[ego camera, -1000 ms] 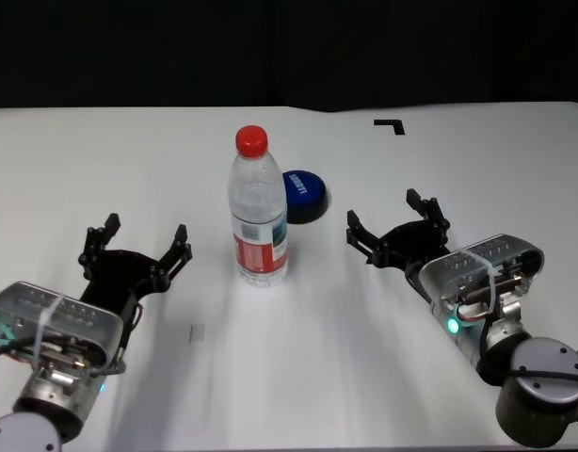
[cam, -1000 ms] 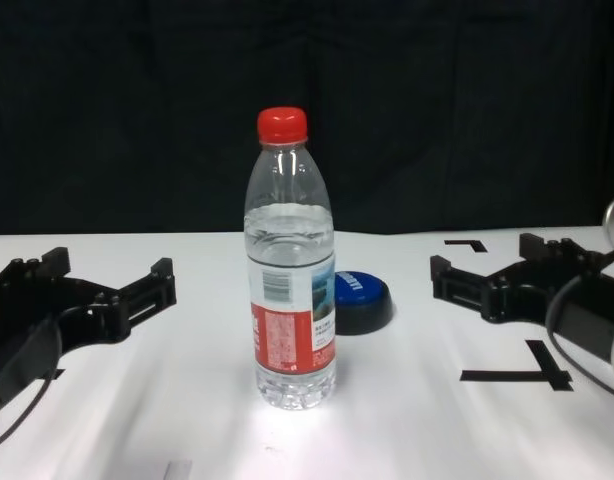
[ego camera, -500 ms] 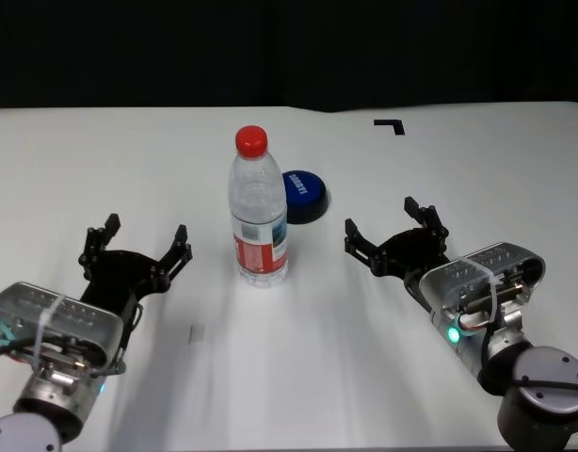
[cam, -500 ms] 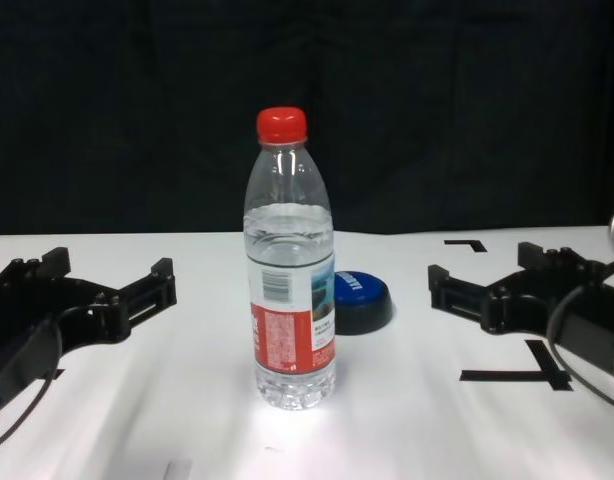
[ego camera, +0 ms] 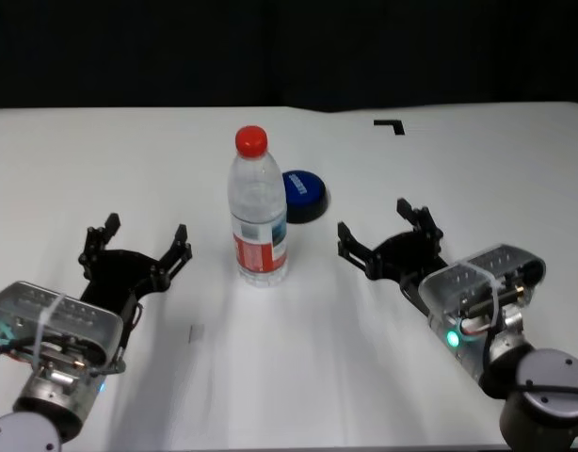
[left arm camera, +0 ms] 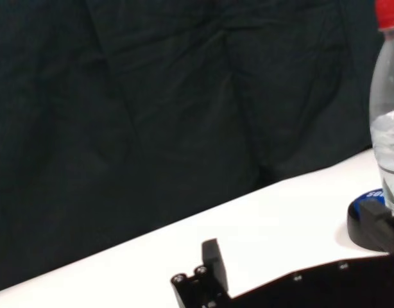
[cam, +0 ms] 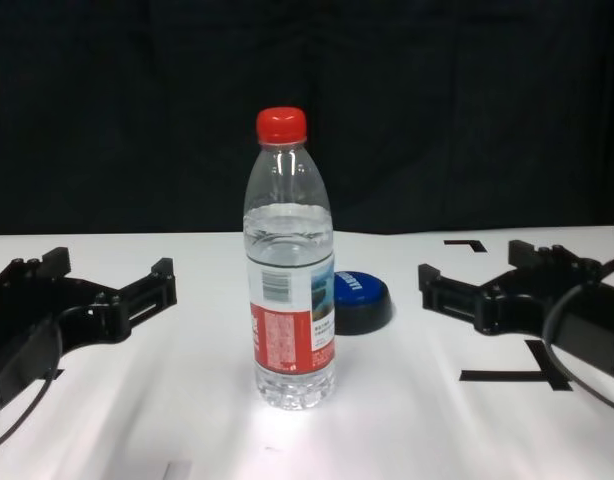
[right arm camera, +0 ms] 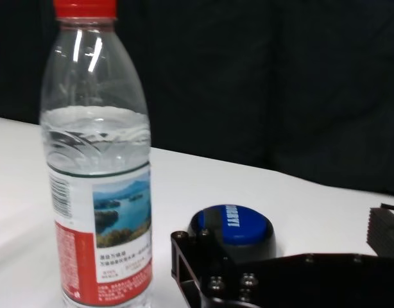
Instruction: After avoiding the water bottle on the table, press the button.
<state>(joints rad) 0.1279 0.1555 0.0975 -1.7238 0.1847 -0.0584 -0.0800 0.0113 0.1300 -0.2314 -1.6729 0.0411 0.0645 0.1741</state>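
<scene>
Button (ego camera: 304, 195) behind upright water bottle (ego camera: 259, 209), right hand (ego camera: 385, 230) (open) nearby

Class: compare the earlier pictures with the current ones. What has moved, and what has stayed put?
The right gripper, open and empty, has crept leftward toward the button. The left gripper, also open, has not moved. The water bottle stands upright in the same spot on the table, button just behind it.
</scene>
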